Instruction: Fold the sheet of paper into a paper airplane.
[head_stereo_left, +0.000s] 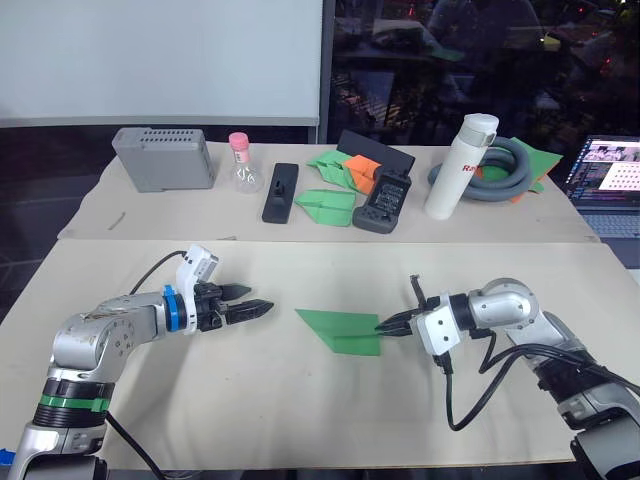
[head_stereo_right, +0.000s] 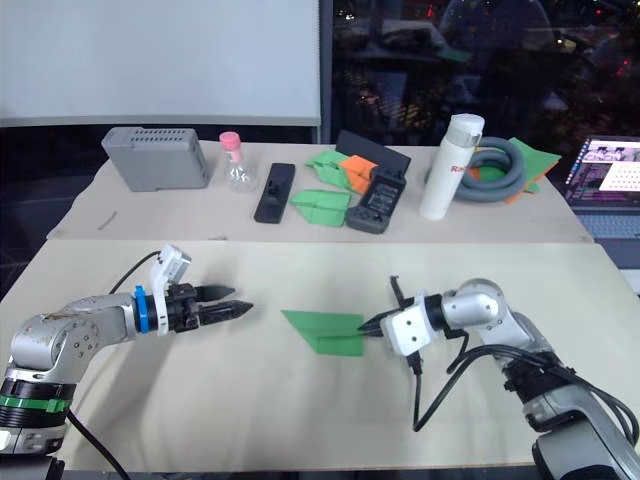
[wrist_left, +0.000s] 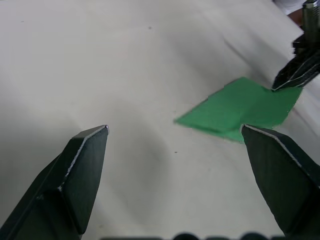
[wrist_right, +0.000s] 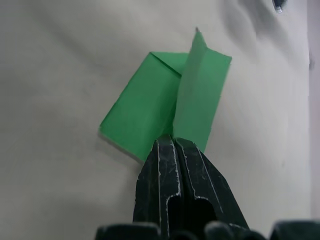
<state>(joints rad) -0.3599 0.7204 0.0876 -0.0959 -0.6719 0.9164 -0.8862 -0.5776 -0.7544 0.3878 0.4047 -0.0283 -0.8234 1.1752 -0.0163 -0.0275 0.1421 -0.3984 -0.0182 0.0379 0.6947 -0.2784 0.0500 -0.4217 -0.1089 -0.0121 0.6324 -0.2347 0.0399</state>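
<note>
Left eye view. The paper airplane (head_stereo_left: 345, 331), a pointed wedge of bright green paper, lies flat on the cream-covered tabletop (head_stereo_left: 300, 420), its tip directed toward the robot's left. The right end effector (head_stereo_left: 386, 325) meets the wedge's blunt rear edge, its black fingers drawn together at the paper. The left end effector (head_stereo_left: 258, 307) points toward the wedge from the robot's left, apart from it and holding nothing. Along the far tabletop stand a grey box (head_stereo_left: 164, 157), a small pink-capped bottle (head_stereo_left: 240, 162), a black bar-shaped device (head_stereo_left: 281, 191), further green folded paper (head_stereo_left: 326, 205), an orange paper dart (head_stereo_left: 362, 167), a white bottle (head_stereo_left: 461, 165), a coiled grey hose (head_stereo_left: 505, 172) and a laptop (head_stereo_left: 607, 180).
</note>
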